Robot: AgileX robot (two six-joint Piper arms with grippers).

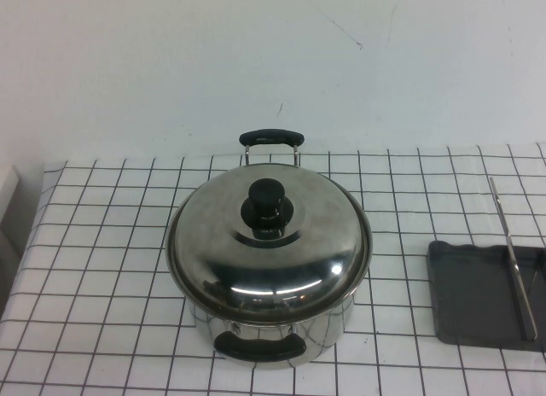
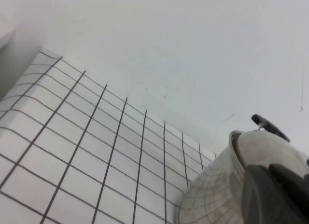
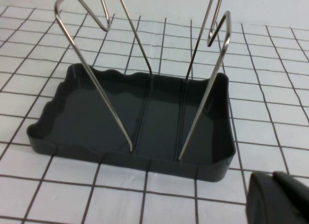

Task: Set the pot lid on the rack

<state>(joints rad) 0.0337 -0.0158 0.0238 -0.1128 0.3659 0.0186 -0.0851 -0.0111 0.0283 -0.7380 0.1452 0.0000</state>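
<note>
Pot lid [image 1: 269, 247] seated on the pot [image 1: 273, 332], mid tabletop [image 1: 102, 268]. Rack [image 1: 473, 298] well to the right, tray holding only wire bars (nothing else). Left gripper [image 2: 277, 195] beside pot, right gripper [image 3: 280, 197] near rack; jaw openings impossible to tell.

The high view looks down on the pot lid [image 1: 269, 242] and the rack [image 1: 478, 295]. The left gripper's [image 2: 277, 195] camera sits low by the pot, and the right gripper's [image 3: 280, 197] is close over the rack, perhaps just beside it.

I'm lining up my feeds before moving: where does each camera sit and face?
High view: raised, angled down at pot lid on its pot, rack on the right; neither arm shows.
Left wrist view: low beside the pot, facing the wall; left gripper tip only.
Right wrist view: above the rack; right gripper tip only.
The high and right wrist views share the rack.
</note>
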